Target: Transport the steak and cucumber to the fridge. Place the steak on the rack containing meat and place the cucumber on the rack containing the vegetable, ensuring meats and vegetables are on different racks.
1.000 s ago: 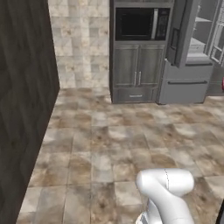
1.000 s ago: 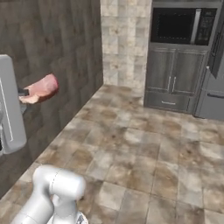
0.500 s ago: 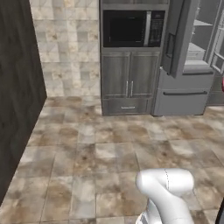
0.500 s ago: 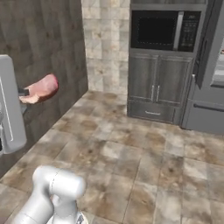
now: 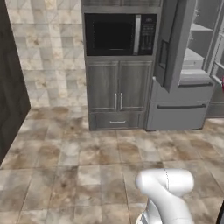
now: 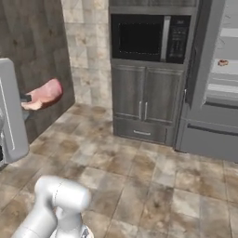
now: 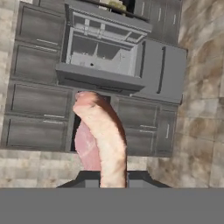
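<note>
The steak (image 6: 45, 93), a pink-red slab with a paler edge, hangs in the air at the left of the right base view, with my gripper (image 6: 28, 99) shut on its near end. Through the hand view the steak (image 7: 101, 135) rises between the two dark fingertips of my gripper (image 7: 111, 178). Beyond it lies the fridge (image 7: 105, 57), rolled in that view, its pale shelves showing. The fridge (image 6: 218, 88) stands open at the right, its long door (image 5: 168, 43) swung out. A sliver of the steak (image 5: 222, 83) peeks in at the left base view's right edge. The cucumber is out of view.
A black-fronted microwave (image 5: 119, 34) sits above grey cabinet doors (image 5: 116, 94) left of the fridge. A dark wall (image 5: 11, 87) runs along the left. A small red item (image 6: 223, 62) lies on a fridge shelf. Tiled floor (image 5: 87, 166) stretches between me and the cabinets.
The base has driven closer and turned: microwave, cabinet and fridge have grown and shifted across both base views. The steak stays held in the same place relative to the hand.
</note>
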You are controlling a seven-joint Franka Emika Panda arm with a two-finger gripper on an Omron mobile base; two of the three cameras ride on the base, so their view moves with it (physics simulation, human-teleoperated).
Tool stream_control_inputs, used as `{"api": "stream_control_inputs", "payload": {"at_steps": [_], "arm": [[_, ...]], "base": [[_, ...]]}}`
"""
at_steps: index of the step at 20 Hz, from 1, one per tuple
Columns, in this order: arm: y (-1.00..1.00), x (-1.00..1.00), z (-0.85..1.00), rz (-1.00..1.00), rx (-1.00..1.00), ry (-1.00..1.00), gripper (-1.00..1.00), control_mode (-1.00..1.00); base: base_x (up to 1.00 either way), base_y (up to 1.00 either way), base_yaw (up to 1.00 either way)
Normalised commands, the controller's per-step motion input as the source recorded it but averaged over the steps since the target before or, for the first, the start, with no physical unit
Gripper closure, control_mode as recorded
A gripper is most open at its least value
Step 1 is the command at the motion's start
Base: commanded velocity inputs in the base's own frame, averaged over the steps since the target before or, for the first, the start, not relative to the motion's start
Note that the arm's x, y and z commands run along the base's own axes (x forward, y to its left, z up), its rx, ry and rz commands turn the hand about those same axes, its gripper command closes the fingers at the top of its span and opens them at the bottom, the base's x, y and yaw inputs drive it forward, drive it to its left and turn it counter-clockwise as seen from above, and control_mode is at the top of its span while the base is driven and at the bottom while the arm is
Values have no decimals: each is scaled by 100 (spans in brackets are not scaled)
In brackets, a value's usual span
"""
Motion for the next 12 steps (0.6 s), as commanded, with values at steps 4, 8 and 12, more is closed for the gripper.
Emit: {"api": "stream_control_inputs", "payload": {"at_steps": [4, 8, 12], "arm": [[0, 0, 0, 0, 0, 0, 100, 100], [0, 0, 0, 0, 0, 0, 100, 100], [0, 0, 0, 0, 0, 0, 100, 100]], "base": [[100, -85, 0], [68, -98, 0], [64, -100, 0]]}}
